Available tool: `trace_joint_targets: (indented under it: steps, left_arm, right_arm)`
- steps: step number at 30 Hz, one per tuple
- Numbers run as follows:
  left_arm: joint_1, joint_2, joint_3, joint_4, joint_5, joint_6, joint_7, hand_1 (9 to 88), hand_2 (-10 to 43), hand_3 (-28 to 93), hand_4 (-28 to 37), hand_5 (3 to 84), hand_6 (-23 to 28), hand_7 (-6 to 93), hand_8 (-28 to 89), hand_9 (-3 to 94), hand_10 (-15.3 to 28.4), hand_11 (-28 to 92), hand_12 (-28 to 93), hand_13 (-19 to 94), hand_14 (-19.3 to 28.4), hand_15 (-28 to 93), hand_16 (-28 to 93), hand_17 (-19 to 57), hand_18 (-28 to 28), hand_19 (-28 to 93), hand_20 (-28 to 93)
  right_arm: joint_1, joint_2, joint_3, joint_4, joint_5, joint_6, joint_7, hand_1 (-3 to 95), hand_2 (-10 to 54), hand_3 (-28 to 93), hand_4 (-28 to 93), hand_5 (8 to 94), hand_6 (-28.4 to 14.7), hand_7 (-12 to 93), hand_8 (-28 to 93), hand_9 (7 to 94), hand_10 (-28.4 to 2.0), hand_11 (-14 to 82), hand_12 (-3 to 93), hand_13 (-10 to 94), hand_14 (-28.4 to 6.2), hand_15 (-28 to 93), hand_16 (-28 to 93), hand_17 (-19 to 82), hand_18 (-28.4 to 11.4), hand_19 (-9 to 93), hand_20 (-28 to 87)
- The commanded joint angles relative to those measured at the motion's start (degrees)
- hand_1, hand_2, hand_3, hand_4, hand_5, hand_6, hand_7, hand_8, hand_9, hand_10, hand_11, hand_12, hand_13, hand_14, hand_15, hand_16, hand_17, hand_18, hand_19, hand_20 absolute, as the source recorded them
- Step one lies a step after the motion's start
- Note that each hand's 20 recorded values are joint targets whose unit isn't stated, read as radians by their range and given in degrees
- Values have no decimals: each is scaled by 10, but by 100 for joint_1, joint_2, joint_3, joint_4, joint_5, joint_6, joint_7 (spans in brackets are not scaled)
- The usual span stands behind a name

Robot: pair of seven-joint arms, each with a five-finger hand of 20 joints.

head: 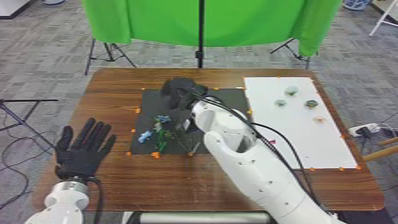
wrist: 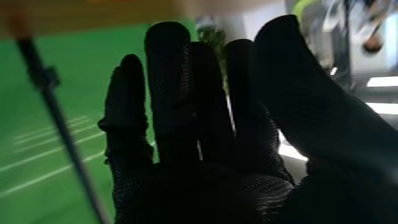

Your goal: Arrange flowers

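Right hand (head: pixel 180 87) above the black mat's (head: pixel 151 104) 12 o'clock end, fingers extended, half spread; leafy greenery (wrist: pixel 211 36) beyond them, grip unclear. Blue flowers (head: pixel 146 136) on mat, toward 7 o'clock from it, 2 o'clock from left hand (head: pixel 82 154), fingers spread.

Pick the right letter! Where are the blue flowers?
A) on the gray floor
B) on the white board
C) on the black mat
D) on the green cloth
C: the blue flowers lie on the black mat, on the same side as the robot's left hand.
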Motion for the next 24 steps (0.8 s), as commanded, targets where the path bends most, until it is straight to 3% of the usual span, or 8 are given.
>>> trace_joint_targets:
  steps: [1,5,10,14,24]
  left_arm:
    - [147,-154,-8,-2,31,-15,-89,269,105,690,-283,448,84,114,-100,394,142,174,96,320,129,213,-24,-59,134,340,128]
    - [234,-138,-91,-34,24,-10,-47,267,105,691,-283,447,84,114,-99,394,141,174,96,320,129,213,-24,-60,134,340,128]
    - [318,-123,-194,-41,-11,22,24,268,105,690,-283,448,84,114,-100,395,141,174,96,320,129,213,-24,-59,134,339,128]
    - [317,-82,-191,-42,-14,0,31,269,105,688,-283,447,83,114,-99,395,141,174,96,320,129,212,-24,-59,134,340,128]
    - [274,-127,-176,-20,28,-33,-16,269,106,688,-283,447,84,114,-99,394,141,174,97,320,128,212,-24,-60,134,341,129]
  right_arm:
    - [-552,1364,1129,-1094,610,398,898,488,-95,743,-283,561,9,135,-120,560,-108,96,149,556,-107,552,274,238,-193,727,405]
    - [-1016,2102,1861,-1336,731,360,1303,489,-95,741,-283,561,6,131,-118,555,-112,94,149,550,-111,553,258,236,-194,726,399]
    - [-1326,2582,2488,-1201,744,210,1698,488,-95,742,-283,551,3,125,-116,531,-109,80,144,539,-114,536,243,230,-195,724,395]
    - [-1528,2754,2863,-1017,725,2,1875,485,-95,742,-283,530,-1,118,-113,514,-107,73,142,532,-114,527,237,227,-197,725,395]
    - [-2104,2908,3404,-968,710,-485,2250,490,-95,738,-283,515,-5,114,-108,492,-106,65,139,520,-112,504,227,222,-200,727,394]
